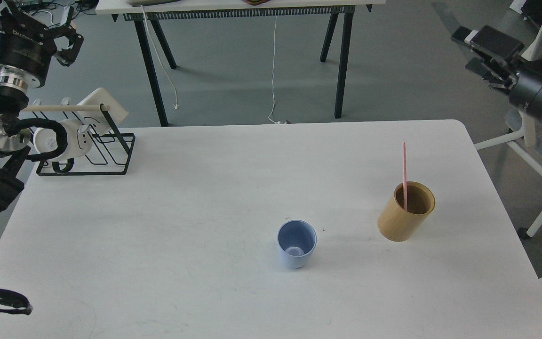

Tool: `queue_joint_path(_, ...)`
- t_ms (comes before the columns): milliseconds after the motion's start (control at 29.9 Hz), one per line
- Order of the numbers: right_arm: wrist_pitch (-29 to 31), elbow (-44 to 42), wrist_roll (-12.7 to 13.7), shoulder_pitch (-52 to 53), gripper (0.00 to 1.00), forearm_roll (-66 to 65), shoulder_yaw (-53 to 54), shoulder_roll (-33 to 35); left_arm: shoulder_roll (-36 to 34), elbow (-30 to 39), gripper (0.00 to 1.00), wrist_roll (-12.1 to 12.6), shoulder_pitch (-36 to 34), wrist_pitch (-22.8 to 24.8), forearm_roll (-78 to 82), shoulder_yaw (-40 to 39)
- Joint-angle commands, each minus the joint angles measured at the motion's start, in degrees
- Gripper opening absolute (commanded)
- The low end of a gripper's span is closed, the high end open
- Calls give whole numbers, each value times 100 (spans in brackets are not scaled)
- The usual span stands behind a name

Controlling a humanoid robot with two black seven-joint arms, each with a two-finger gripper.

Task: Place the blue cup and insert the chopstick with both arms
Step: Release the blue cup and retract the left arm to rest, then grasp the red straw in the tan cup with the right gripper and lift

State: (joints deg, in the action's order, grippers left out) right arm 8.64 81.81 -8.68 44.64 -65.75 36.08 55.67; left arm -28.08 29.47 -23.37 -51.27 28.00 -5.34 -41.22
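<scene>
Looking down from the head camera, nearest to me I see the white table (167,263), and on it the blue cup (296,244) stands upright with its mouth open, a little right of the middle and toward the near edge. Just beyond it to the right, near but apart from it, stands the tan wooden cylinder holder (406,212), and the pink chopstick (404,175) stands nearly upright inside that holder, its upper part rising well above the rim. Further back at the table's far left corner sits a black wire rack (87,157) carrying white mugs (75,139) and a pale wooden dowel (64,108) across its top. My left gripper (66,40) is raised off the table's far left corner, above the rack, holding nothing; its claws look spread, though they are dark and I cannot tell for certain. My right gripper (485,44) hangs out past the table's right edge, well away from the holder, and its fingers are apart. Beyond the table stand another table's black legs (341,66), with a white cable (274,70) hanging down.
</scene>
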Motion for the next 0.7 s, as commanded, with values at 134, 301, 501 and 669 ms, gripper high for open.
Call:
queue_joint_path(134, -20, 230, -37, 28, 97, -1475, -847, -22, 83, -169, 100, 271, 3, 0, -265, 0)
queue_joint_path(301, -20, 178, -37, -25, 91, -2170, -1374, -109, 224, -328, 100, 306, -24, 0, -275, 0)
queue_joint_path(501, -29, -50, 33, -43, 69, -2460, -1797, -416, 233, -328, 100, 306, -24, 0, -275, 0)
queue_joint_path(669, -29, -420, 95, -60, 59, -2750, -1815, -733, 233, -328, 100, 315, -15, 0, -275, 8)
